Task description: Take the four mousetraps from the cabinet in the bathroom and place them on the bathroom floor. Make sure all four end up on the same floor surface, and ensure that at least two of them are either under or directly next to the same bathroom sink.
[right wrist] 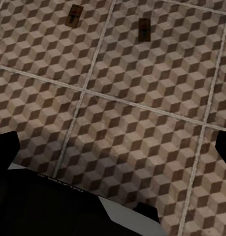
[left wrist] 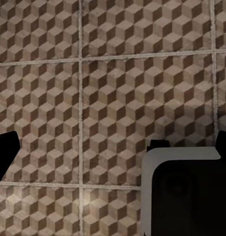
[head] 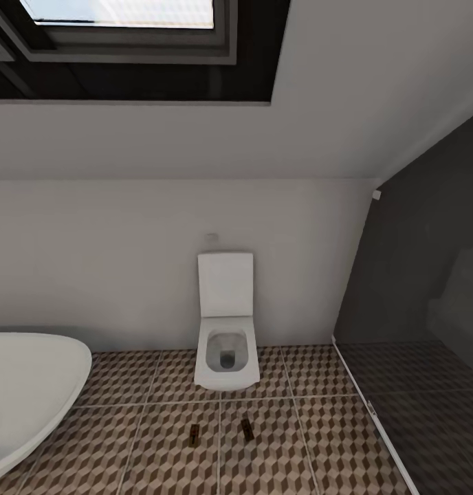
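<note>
So in the left wrist view the left gripper [left wrist: 113, 147] has its two dark fingertips [left wrist: 5, 152] way out at opposite edges of the picture, so the jaws are spread wide and there's nothing between them, just bathroom floor [left wrist: 113, 73] tiles underneath. A dark boxy bit of the robot with a pale edge [left wrist: 184, 191] sits in the lower part of that shot. Same story for the right gripper [right wrist: 113, 147]: fingertips at the far edges, jaws wide apart, holding nothing, pointing down at the cube-pattern tiles. Some dark robot body [right wrist: 53, 206] shows below it.

Two mousetraps are lying flat on the floor. From the head camera, one mousetrap [head: 194, 434] and a second mousetrap [head: 247, 429] sit near each other on neighbouring tiles, either side of a grout line, in front of the white toilet [head: 226, 344]. The right wrist camera catches them too [right wrist: 74, 15] [right wrist: 144, 29]. A white bathtub [head: 30, 392] curves in at the left, and there's a skylight [head: 126, 27] in the sloped ceiling
</note>
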Controlling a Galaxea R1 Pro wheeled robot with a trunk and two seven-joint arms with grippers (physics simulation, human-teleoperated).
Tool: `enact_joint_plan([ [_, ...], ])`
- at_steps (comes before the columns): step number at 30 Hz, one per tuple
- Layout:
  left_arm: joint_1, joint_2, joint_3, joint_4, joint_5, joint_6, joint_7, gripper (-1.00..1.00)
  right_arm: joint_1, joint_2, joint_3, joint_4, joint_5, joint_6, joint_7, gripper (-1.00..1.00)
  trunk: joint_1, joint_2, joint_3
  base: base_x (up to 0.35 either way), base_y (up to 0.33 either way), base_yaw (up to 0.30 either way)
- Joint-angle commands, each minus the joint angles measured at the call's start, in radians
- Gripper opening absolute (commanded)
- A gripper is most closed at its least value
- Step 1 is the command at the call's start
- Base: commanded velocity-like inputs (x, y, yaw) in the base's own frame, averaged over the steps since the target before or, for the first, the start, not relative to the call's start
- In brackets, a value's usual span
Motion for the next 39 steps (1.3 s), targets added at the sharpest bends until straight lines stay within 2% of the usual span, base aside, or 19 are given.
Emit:
enact_joint_plan([
  [1, -0.002, 0.000, -0.009, 0.003, 0.004, -0.005, 0.002, 1.00, -0.001, 0.000, -0.003, 0.001, 0.006, -0.003, 0.000, 1.00, 0.001, -0.002, -0.002, 0.000, 0.000, 0.000],
  [39, -0.002, 0.000, -0.010, 0.003, 0.001, -0.006, -0.003, 1.00, -0.001, -0.004, -0.003, 0.002, 0.007, -0.003, -0.001, 1.00, 0.001, -0.002, -0.002, 0.000, 0.000, 0.000],
])
